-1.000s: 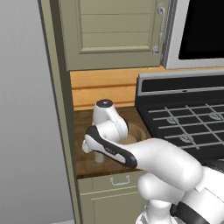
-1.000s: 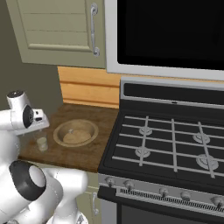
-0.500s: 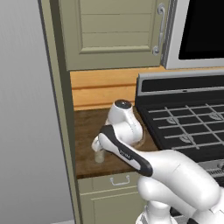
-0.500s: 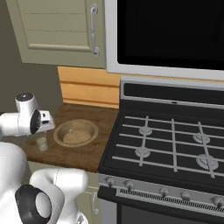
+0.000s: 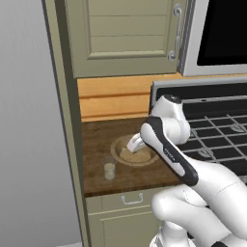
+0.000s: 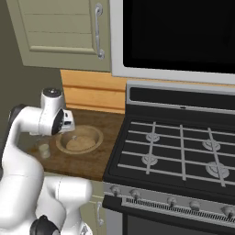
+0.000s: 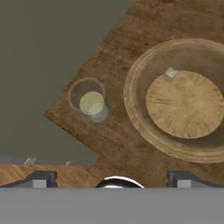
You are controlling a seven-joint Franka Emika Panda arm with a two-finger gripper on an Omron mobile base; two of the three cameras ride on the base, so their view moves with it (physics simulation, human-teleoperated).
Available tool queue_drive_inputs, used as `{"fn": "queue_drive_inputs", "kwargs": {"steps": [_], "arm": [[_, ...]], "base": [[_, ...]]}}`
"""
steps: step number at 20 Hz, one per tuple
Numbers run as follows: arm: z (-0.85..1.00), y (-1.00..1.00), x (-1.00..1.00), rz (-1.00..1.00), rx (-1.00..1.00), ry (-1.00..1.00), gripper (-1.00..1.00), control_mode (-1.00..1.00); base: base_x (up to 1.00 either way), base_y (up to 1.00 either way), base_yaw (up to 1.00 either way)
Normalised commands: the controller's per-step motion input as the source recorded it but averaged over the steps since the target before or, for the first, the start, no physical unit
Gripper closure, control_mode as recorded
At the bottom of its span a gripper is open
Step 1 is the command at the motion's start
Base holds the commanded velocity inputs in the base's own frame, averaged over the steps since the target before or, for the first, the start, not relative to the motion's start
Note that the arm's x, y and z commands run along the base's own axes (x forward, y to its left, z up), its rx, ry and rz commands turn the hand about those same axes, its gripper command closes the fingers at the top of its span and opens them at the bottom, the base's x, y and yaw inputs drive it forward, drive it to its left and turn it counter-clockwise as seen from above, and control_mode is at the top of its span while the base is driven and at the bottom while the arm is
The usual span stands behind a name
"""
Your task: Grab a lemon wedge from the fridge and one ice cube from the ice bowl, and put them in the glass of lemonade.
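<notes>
Right now the gripper [image 7: 109,179] hangs over the wooden counter [image 5: 96,140], looking straight down, with its fingers [image 7: 41,178] spread wide and nothing between them. Below it sit two of the task's things, just beside each other but not touching: the glass of lemonade [image 7: 91,103], near the counter's front corner, and the ice bowl [image 7: 140,118], which is much wider. From the left base view the glass [image 5: 109,169] stands in front of and to the left of the bowl [image 5: 118,153], close to the counter's front edge, and the hand shows over the bowl's far part.

Inside the bowl a small pale square piece [image 7: 170,73] lies at the edge of the flat wooden-looking bottom; it may well be an ice cube, though it is too small to be sure. No lemon wedge can be made out in the glass, which shows a pale yellow surface.

My reading is that the ice step is in hand: the empty, open gripper is not yet lined up with the bowl, nor lowered. The next move calls for shifting toward that small piece, coming down with the fingers either side of it, and closing gently, since so small a thing could slip or be pushed along the bowl's floor. The bowl's raised rim also needs clearing on the way in.
</notes>
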Motion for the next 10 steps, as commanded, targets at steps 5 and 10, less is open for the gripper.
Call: {"fn": "queue_drive_inputs", "kwargs": {"steps": [5,10], "arm": [[0.41,-0.80,0.00,-0.29,0.00,0.12,-1.00,-1.00],[-0.03,-0.12,-0.17,-0.30,0.04,0.07,-1.00,-1.00]], "base": [[0.00,0.00,0.00],[0.00,0.00,0.00]]}}
